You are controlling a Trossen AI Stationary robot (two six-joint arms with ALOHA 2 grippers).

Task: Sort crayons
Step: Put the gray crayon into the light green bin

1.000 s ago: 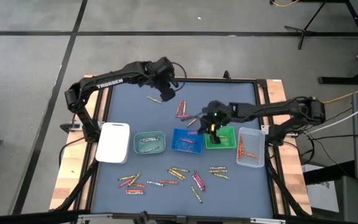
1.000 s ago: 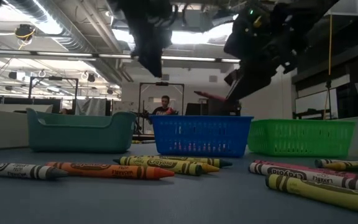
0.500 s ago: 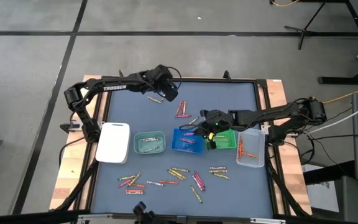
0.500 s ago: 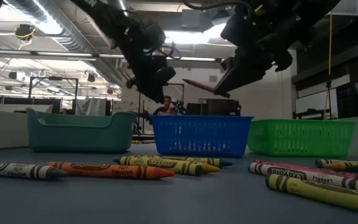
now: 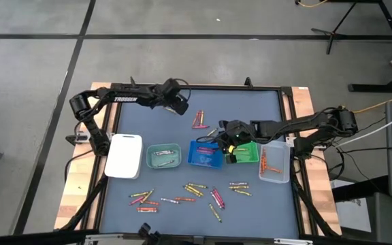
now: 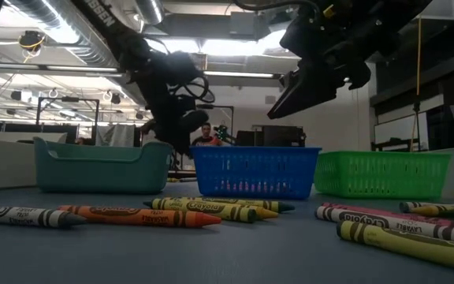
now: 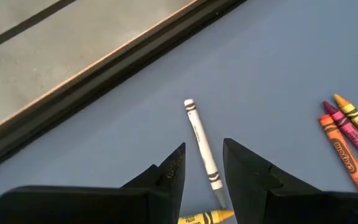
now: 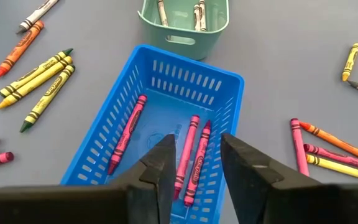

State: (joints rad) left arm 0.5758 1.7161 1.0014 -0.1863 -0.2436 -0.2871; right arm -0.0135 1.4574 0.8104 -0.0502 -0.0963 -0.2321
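Blue-grey worktop (image 5: pixel 250 109) with loose crayons (image 5: pixel 194 188) at its near side, blue tray (image 8: pixel 166 99) holding three pink crayons (image 8: pixel 191 158), right claw (image 8: pixel 194 165) released above it, left claw (image 7: pixel 202 168) released over a white crayon (image 7: pixel 201 148) at the far edge

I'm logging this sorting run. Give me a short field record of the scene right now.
left gripper: open, low over a white crayon near the table's far edge
right gripper: open, empty, above the blue tray
blue tray contents: three pink crayons
teal tray: holds a few crayons
loose crayons: scattered in front of the trays
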